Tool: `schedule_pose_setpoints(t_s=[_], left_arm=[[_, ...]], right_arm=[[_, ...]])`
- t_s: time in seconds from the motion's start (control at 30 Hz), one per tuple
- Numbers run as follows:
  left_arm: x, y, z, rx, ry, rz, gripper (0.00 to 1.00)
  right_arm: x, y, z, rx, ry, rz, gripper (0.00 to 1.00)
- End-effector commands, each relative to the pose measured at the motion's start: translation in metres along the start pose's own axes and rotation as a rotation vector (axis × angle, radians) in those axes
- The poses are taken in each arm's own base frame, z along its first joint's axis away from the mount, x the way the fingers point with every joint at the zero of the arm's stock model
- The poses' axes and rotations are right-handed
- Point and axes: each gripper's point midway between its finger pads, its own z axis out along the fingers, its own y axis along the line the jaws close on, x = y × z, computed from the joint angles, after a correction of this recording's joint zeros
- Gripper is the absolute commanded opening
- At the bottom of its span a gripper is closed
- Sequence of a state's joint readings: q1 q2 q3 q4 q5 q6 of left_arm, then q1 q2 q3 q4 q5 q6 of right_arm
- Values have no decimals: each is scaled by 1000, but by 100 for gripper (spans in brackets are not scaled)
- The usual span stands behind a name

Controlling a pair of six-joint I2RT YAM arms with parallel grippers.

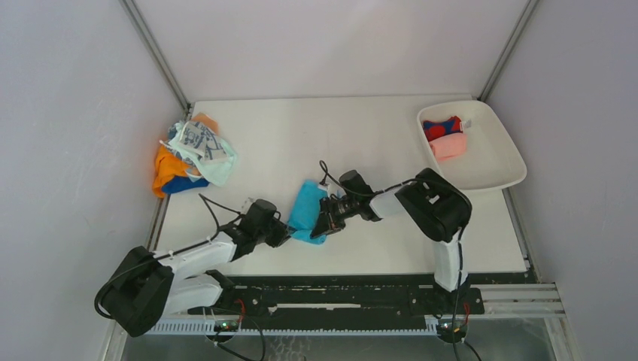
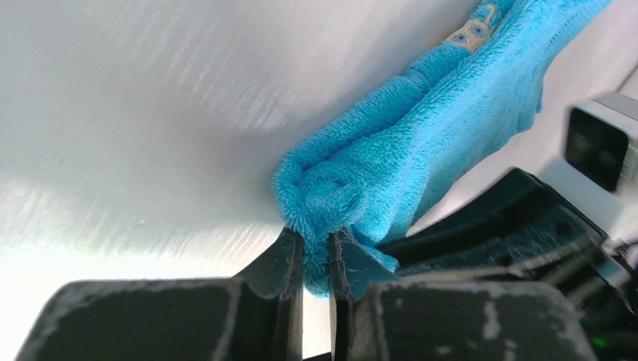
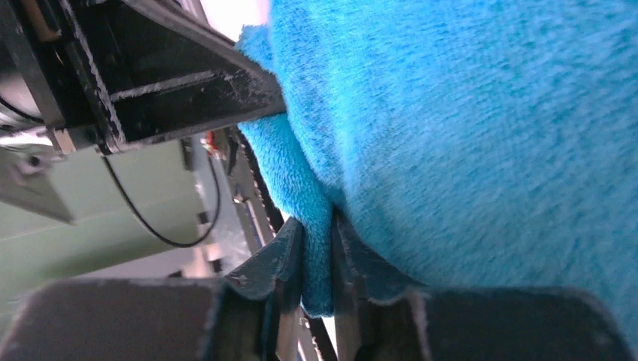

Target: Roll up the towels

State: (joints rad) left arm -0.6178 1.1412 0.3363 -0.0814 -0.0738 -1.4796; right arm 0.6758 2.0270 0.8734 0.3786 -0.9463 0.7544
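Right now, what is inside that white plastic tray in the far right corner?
A red-and-blue cloth towel and a pink cloth towel beside it, at the left end of the white plastic tray. Whatever lies beneath them is covered.

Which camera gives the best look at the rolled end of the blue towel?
Left wrist: the blue towel shows its curled end, pinched by the left gripper. The top view shows it small, between both arms; the right wrist sees only fuzzy cloth.

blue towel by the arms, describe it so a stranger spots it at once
On the white table, look at the near middle. The blue towel lies there, pinched by the left gripper and right gripper. Unlike the heaped towels far left, it is alone and bright sky blue.
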Motion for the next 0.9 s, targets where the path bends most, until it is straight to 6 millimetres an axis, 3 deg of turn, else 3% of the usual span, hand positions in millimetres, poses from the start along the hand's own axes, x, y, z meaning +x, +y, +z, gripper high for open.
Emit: schedule_pose_setpoints(t_s=[0.0,0.1,0.3,0.5,0.87], left_arm=[[-6,18,-13,-135,-20,78,8],[-4,22,-17,-175,4,100,7],[1,29,-19,-231,66,107,7],[-2,27,-24,-264,99,134,7],[-3,26,-22,-275,127,125,8]], right_arm=[[0,4,-10,200,-30,-301,23],[1,12,-14,322,-54,-504,35],[4,33,-13,505,-99,-887,50],[12,51,4,632,-152,-1176,56],[28,42,27,805,-108,-1445,58]])
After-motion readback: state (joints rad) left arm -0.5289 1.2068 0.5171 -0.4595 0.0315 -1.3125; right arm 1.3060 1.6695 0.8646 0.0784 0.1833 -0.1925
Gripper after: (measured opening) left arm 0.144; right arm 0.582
